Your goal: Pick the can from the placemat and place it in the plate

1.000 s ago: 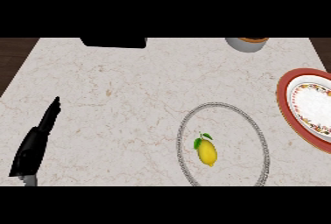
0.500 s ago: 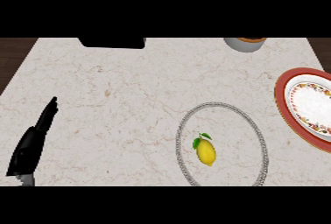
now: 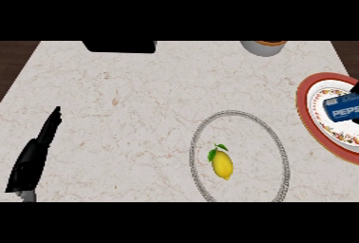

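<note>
A blue Pepsi can (image 3: 344, 108) shows at the right edge, tilted, over the round red-rimmed plate (image 3: 306, 111) with its white patterned centre. Just above the can, a black sliver of my right hand (image 3: 355, 88) touches it and carries it; the rest of that hand is cut off by the edge. A mat (image 3: 240, 115), clear with a beaded grey rim, lies at centre right, left of the plate, with a lemon (image 3: 222, 164) on it. My left hand (image 3: 35, 156) rests open at the far left, fingers straight and pointing up.
A grey cup with an orange top (image 3: 264, 47) stands at the counter's far edge, right of centre. A black object (image 3: 119, 46) sits at the far edge, left of centre. The marble counter (image 3: 126, 104) spreads bare between my left hand and the beaded mat.
The can and a bit of my right hand have come into view from the right, over the plate. My left hand and the lemon have stayed put.
</note>
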